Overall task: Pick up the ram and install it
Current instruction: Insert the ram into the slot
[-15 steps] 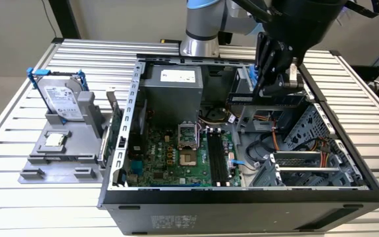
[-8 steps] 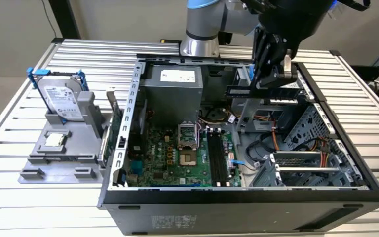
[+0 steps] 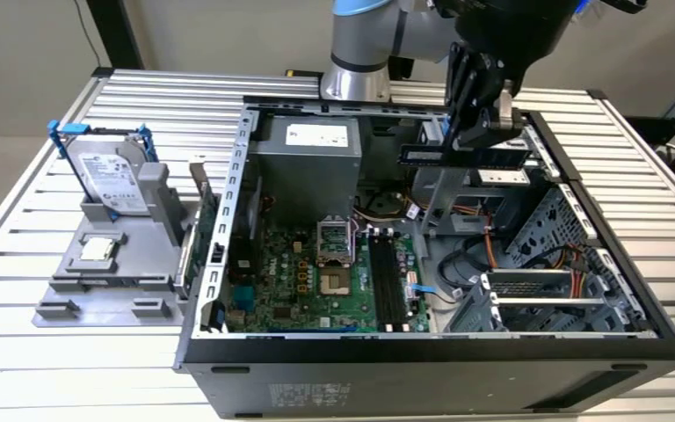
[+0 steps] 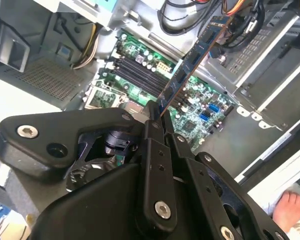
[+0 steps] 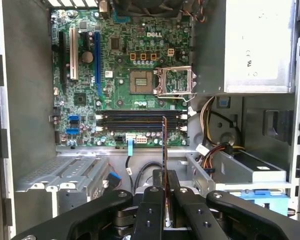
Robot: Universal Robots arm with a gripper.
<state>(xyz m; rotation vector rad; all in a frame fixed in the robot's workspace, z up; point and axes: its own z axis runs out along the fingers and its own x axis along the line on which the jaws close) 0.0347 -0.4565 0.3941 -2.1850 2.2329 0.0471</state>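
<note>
- Two black fingers of my gripper (image 5: 164, 176) are clamped on the ram (image 5: 164, 145), which I hold in the air above the open computer case (image 3: 431, 376), clear of the motherboard (image 5: 120, 65).
- First wrist view looks straight down. The ram is edge-on, a thin reddish-brown line crossing over the black memory slots (image 5: 140, 119) (long parallel rows) on the green board.
- Second wrist view gives its flat face: a long, narrow stick, dark bluish with a row of small black chips, jutting from my fingertips at a slant.
- Exterior view shows it as a dark bar held roughly level, high over the case, to the exterior view's right of the grey power supply (image 3: 308, 154).
- Near the slots sits the square CPU socket (image 5: 175, 80) with a shiny metal frame.
- On the ribbed aluminium worktop (image 3: 56, 352), at the exterior view's left of the case, a grey holder (image 3: 115, 286) carries a silver hard drive (image 3: 112, 180) in a blue frame, standing upright.
</note>
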